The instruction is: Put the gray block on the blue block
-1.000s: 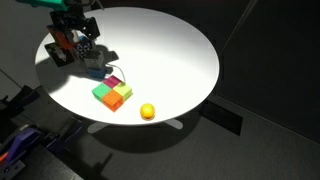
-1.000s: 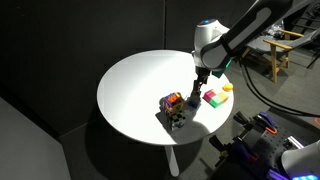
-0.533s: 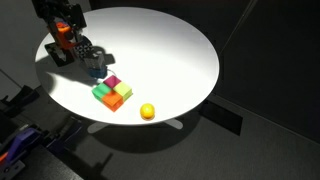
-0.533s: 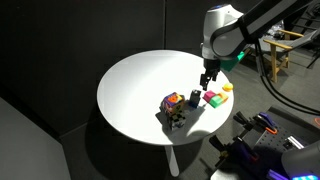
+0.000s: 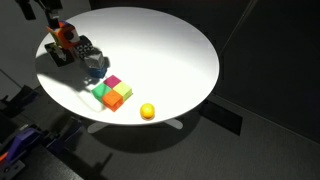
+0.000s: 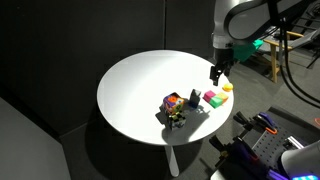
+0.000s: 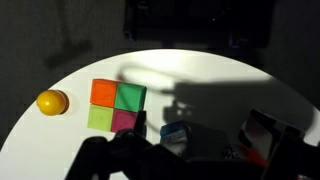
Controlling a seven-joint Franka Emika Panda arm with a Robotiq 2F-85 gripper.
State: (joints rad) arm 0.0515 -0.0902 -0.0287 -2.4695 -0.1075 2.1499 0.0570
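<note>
The gray block [image 5: 95, 59] appears to rest on the blue block [image 5: 96, 69] near the table's edge, as one small stack. The stack also shows in an exterior view [image 6: 193, 98] and in the wrist view, gray part [image 7: 177, 143], blue part [image 7: 176, 129]. My gripper [image 6: 216, 73] hangs open and empty well above the table, apart from the stack. In an exterior view it is mostly cut off at the top edge [image 5: 50, 12]. In the wrist view its dark fingers frame the bottom with nothing between them.
A black-and-white checkered cube [image 5: 82, 46] and an orange object [image 5: 62, 33] stand close behind the stack. A two-by-two square of orange, green, pink and lime blocks [image 5: 112, 92] and a yellow ball [image 5: 147, 111] lie on the round white table [image 5: 170, 50].
My gripper was down at the stack a second ago; it has let go and risen up and away. The gray and blue blocks stay in place.
</note>
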